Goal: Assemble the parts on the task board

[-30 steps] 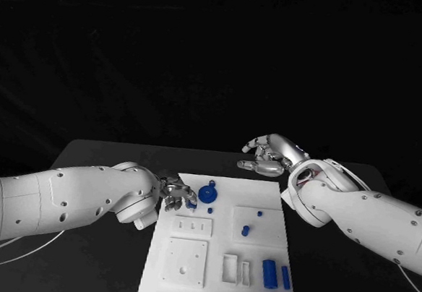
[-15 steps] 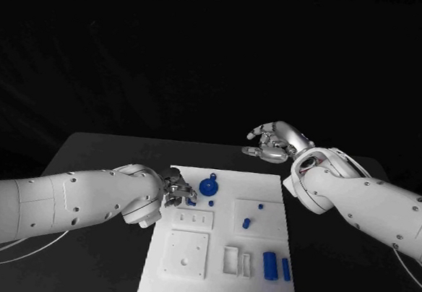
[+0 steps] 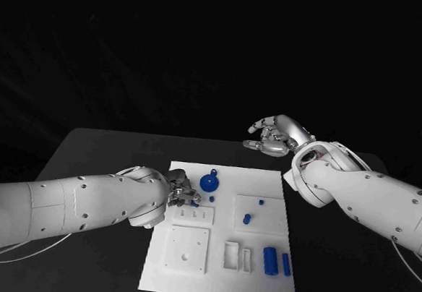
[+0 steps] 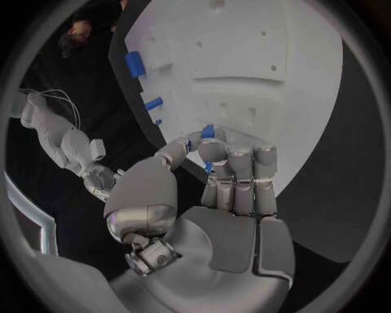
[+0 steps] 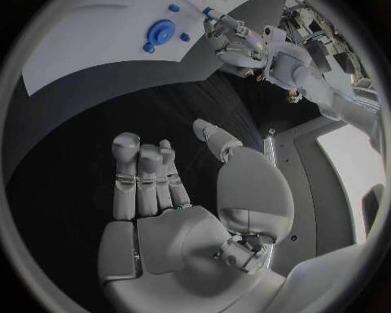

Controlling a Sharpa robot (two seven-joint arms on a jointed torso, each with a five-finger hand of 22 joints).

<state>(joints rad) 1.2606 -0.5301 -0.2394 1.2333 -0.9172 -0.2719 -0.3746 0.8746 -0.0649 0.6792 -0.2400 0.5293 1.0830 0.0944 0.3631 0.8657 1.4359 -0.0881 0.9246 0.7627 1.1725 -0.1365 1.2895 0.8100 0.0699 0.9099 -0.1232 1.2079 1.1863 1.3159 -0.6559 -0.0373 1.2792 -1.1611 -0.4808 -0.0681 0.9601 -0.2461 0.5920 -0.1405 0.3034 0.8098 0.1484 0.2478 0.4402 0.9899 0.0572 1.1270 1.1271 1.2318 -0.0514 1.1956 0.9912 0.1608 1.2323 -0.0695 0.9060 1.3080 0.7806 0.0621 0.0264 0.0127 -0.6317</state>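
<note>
The left hand (image 3: 177,187) pinches a small blue part (image 4: 208,131) over the task board (image 3: 219,285). The right hand (image 3: 272,136), beyond the board, holds nothing, fingers loosely curled. Most parts look unplaced.

The left hand (image 3: 179,189) has drawn back a little from the round blue part (image 3: 209,184) — earlier its fingertips lay closer beside that part, now they sit near the board's (image 3: 256,283) left edge, pinching a small blue piece (image 4: 208,132). The right hand (image 3: 273,138) has shifted slightly over the counter's (image 3: 105,150) far edge — fingers curled much as before.
</note>
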